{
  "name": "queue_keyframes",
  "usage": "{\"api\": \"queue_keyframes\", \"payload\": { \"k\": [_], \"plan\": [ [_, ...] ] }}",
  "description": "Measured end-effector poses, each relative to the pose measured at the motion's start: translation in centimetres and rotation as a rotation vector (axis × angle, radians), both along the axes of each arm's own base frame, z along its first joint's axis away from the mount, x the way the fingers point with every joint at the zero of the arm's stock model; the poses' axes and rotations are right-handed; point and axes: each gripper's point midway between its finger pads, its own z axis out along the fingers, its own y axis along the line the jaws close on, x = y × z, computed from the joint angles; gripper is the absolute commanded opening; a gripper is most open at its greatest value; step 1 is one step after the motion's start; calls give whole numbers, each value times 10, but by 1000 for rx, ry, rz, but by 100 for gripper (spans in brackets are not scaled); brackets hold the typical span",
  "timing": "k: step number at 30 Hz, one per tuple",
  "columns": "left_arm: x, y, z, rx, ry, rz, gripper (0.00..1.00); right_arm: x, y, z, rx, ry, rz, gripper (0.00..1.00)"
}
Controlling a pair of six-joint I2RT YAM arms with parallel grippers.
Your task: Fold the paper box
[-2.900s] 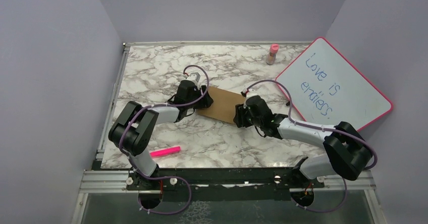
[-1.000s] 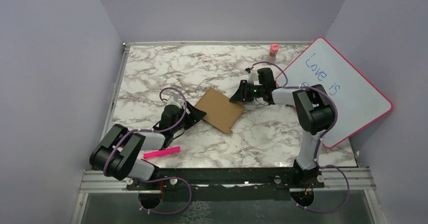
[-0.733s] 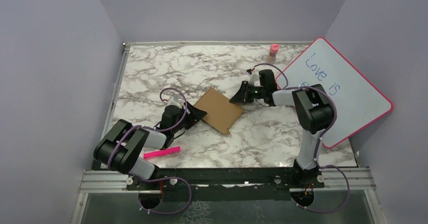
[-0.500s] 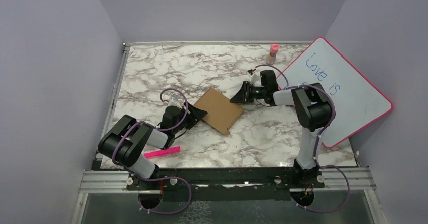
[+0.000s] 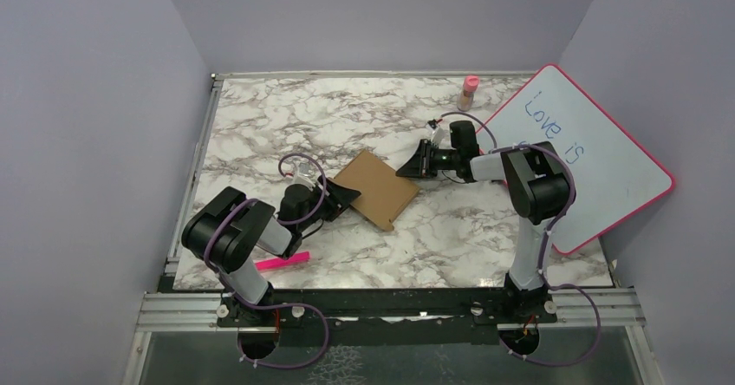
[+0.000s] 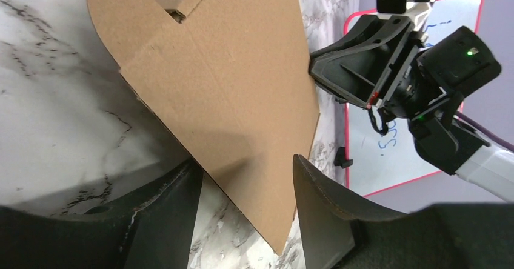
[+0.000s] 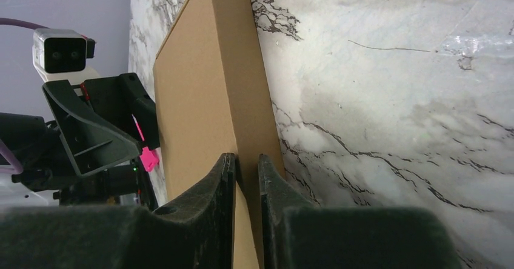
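The right hand (image 7: 245,158) has its fingers drawn close on the far-right edge of the box (image 5: 377,190), gripping the cardboard as far as its wrist view shows. The left hand (image 6: 245,163) stands open, its fingers straddling the box's near-left corner without clamping it. The box lies mid-counter (image 5: 286,116) between them, a brown box with its lid on top. Creases and one slit show, the side walls stand and a flap sticks out, so I judge only closing the lid and its flaps is left. It sits as a diamond. Its slightly longer side seems to run from far left to near right, with a small tab at the near corner.
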Motion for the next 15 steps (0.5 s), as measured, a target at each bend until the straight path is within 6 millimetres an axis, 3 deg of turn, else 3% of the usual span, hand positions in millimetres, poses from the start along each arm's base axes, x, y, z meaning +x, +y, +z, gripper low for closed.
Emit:
{"api": "queue_keyframes", "payload": {
  "k": [15],
  "plan": [
    [-5, -2, 4, -22, -14, -4, 60, 2, -5, -3, 28, 40, 1, 15]
  ]
}}
